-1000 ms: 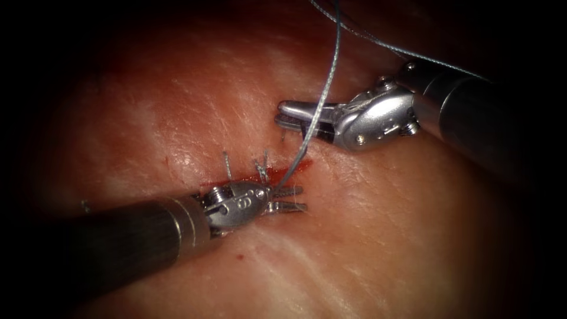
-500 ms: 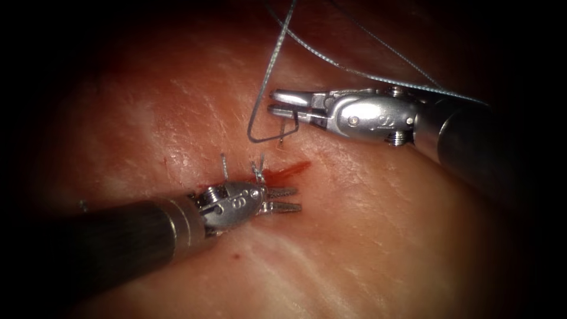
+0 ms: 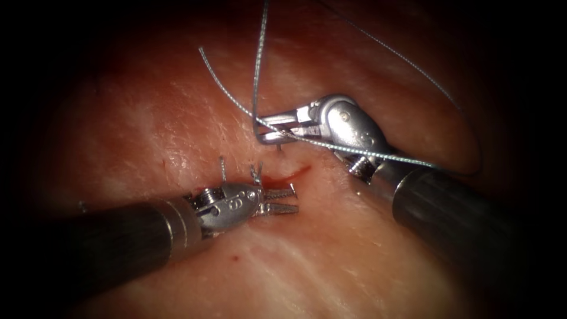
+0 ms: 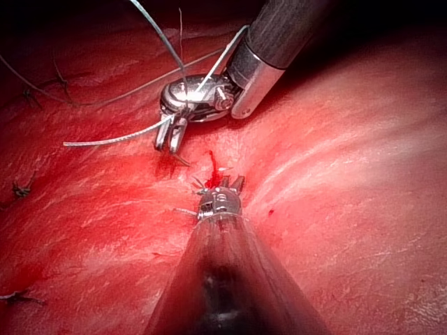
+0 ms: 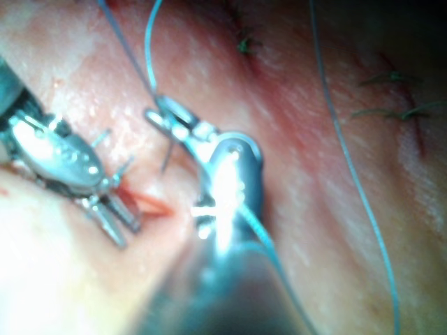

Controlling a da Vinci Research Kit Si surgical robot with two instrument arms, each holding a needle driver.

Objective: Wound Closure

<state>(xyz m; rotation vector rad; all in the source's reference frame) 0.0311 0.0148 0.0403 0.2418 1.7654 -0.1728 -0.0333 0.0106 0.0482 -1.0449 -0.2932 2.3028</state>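
Note:
My left tool [image 3: 292,199] lies just left of the cut [image 3: 289,173], jaws open and holding nothing; it also appears in the wrist views [image 4: 232,183] [image 5: 115,218]. My right tool [image 3: 267,130] hovers above the cut's upper end, jaws parted, with the thread [image 3: 256,65] looped round them, and is seen again up close [image 4: 170,138] [image 5: 159,115]. The thread bends round the jaw tips. One strand rises out of view. Another strand [image 3: 354,151] lies across the right tool's wrist, with a free end [image 3: 202,51] in the air. I cannot make out the needle.
Short cut thread ends [image 3: 222,167] stand up from a stitch beside the left tool. Red fluid [image 4: 209,162] marks the open part of the cut. Older knotted stitches [image 5: 244,45] sit farther along the tissue [image 3: 177,118]. A long slack thread loop [image 3: 460,112] arcs to the right.
The thread lifted off the cut beside the left jaws and now wraps the right jaws. The right tool turned, its shaft now coming from lower right. The left tool stayed put.

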